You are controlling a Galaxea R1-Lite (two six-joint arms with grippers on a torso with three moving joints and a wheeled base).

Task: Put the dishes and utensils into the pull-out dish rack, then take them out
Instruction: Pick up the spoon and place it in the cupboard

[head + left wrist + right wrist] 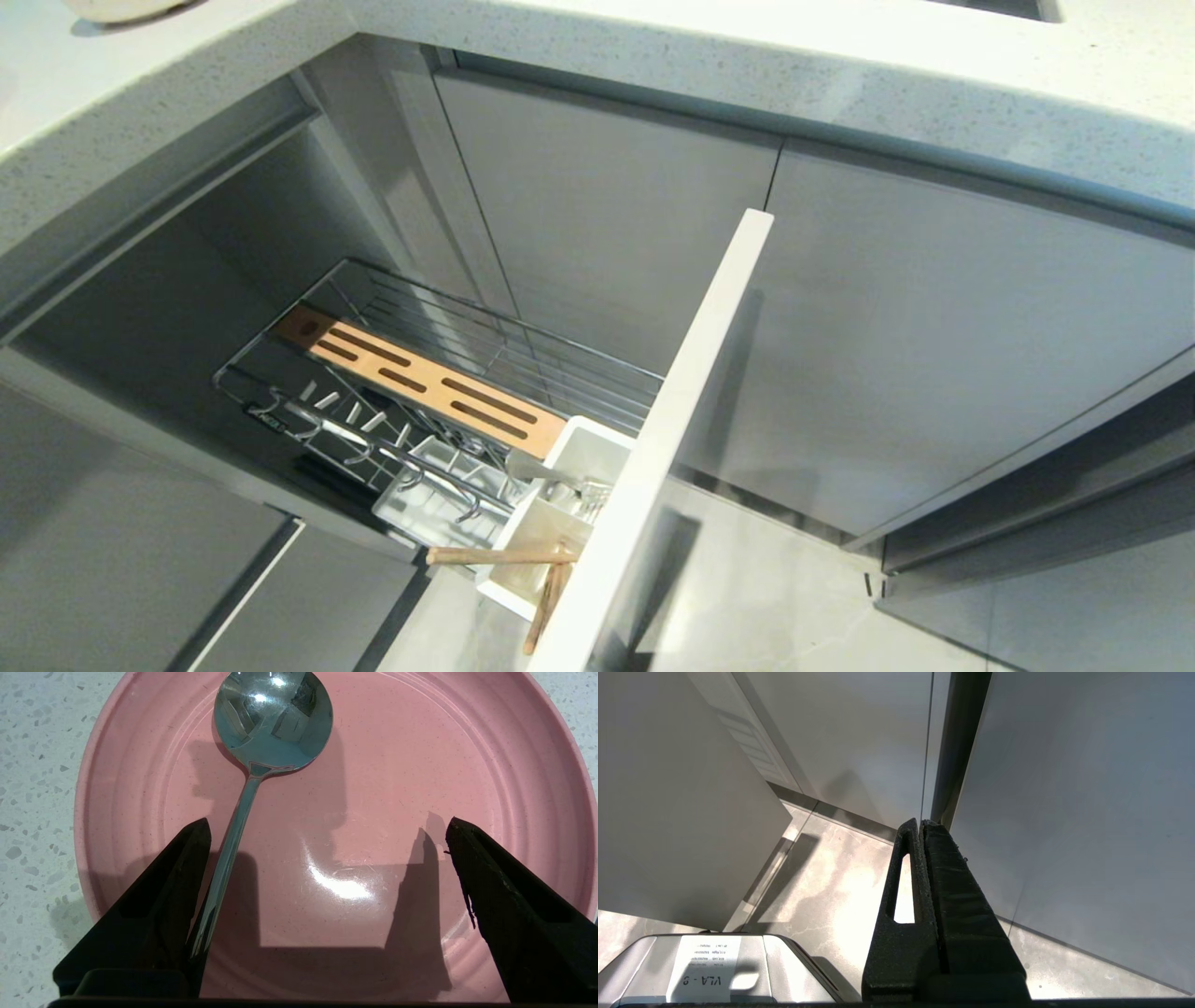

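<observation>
Your left gripper (327, 830): jaws wide apart over plate (467, 742), gripping nothing; spoon (261, 742) lies on plate beside one finger. Right gripper (922, 823): fingers pressed together, empty, near cabinet doors (1064, 788).

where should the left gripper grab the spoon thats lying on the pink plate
Grip the spoon by its thin handle, partway along, coming straight down from above. It lies flat on the pink plate bowl-up, and the wide bowl offers no hold. The left gripper is open with the handle beside one of its fingers, already between the two.

Spoon (261, 765) lies on plate (420, 788); chopsticks (523, 569) sit in rack's caddy (579, 467)
</observation>
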